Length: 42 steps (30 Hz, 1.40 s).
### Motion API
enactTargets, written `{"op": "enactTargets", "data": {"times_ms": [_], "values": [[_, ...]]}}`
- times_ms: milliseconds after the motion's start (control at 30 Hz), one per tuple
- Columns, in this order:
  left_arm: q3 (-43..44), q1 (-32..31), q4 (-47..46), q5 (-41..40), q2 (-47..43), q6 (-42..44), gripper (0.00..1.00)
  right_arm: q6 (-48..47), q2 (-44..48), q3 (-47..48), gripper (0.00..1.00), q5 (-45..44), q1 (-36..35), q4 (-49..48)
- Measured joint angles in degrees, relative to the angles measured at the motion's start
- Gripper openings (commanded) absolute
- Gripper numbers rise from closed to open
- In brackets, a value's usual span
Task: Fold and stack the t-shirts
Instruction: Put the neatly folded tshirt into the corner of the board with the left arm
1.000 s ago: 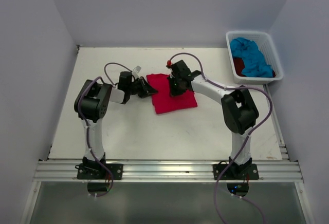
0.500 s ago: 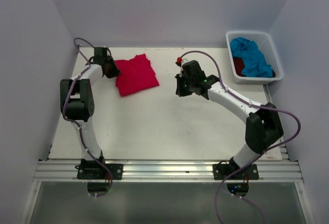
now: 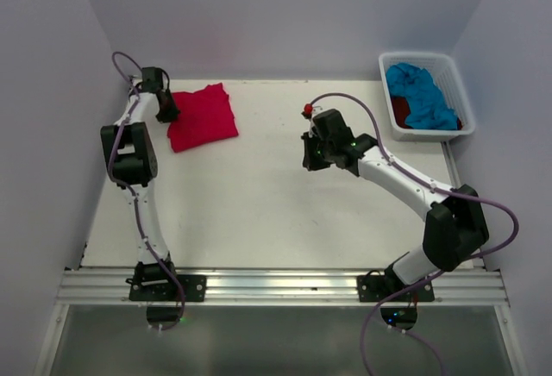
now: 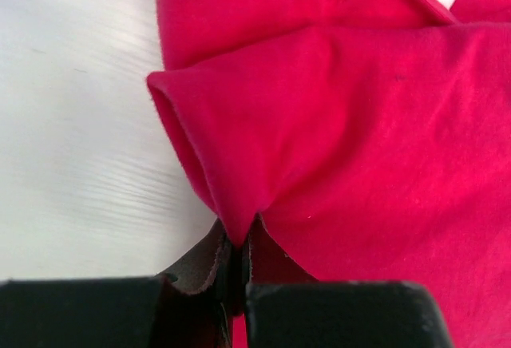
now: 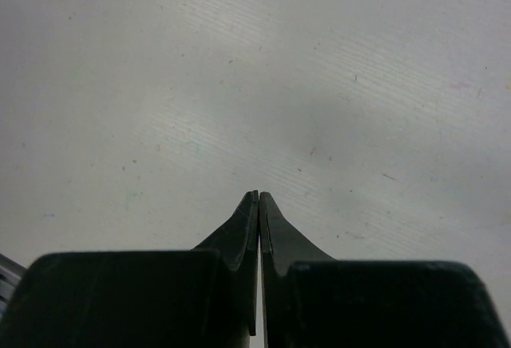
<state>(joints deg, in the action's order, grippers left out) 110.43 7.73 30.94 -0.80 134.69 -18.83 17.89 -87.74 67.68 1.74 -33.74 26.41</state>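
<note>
The folded bright red-pink t-shirt [image 3: 202, 115] lies at the back left of the table. My left gripper [image 3: 164, 110] is at its left edge, shut on a pinched fold of the red-pink cloth [image 4: 359, 124]. My right gripper [image 3: 310, 155] is shut and empty over bare table near the middle, and its wrist view shows only the tabletop beyond its fingertips [image 5: 257, 204]. The turquoise blue t-shirt [image 3: 421, 96] lies crumpled in the white basket [image 3: 461, 93] at the back right. The dark red t-shirt [image 3: 399, 109] shows beneath it.
Walls close off the table at the back and both sides. The basket stands against the right wall. A metal rail [image 3: 276, 285] runs along the near edge by the arm bases.
The left gripper has dragged the folded red-pink shirt from the table's middle to the back left. The right gripper has stayed shut and moved up and slightly to the right.
</note>
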Motion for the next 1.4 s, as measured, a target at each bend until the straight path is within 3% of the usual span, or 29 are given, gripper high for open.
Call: {"op": "enactTargets", "data": {"times_ms": [233, 467, 667, 1100, 1400], "values": [[4.4, 8.2, 2.5, 0.5, 1.7, 0.6, 0.00, -0.2, 0.0, -0.2, 0.00, -0.8, 0.0, 2.2], [16.0, 16.2, 7.0, 1.2, 8.3, 1.0, 0.00, -0.8, -2.0, 0.3, 0.00, -0.8, 0.0, 4.3], [21.1, 17.0, 9.1, 4.6, 11.6, 1.1, 0.00, -1.0, -5.4, 0.9, 0.00, -0.7, 0.0, 4.7], [18.1, 17.3, 7.3, 17.2, 9.5, 1.8, 0.00, -1.0, -7.3, 0.9, 0.00, -0.7, 0.0, 4.7], [18.2, 15.8, 6.2, 18.0, 6.4, 3.9, 0.00, -1.0, -7.2, 0.9, 0.00, -0.5, 0.0, 4.4]]}}
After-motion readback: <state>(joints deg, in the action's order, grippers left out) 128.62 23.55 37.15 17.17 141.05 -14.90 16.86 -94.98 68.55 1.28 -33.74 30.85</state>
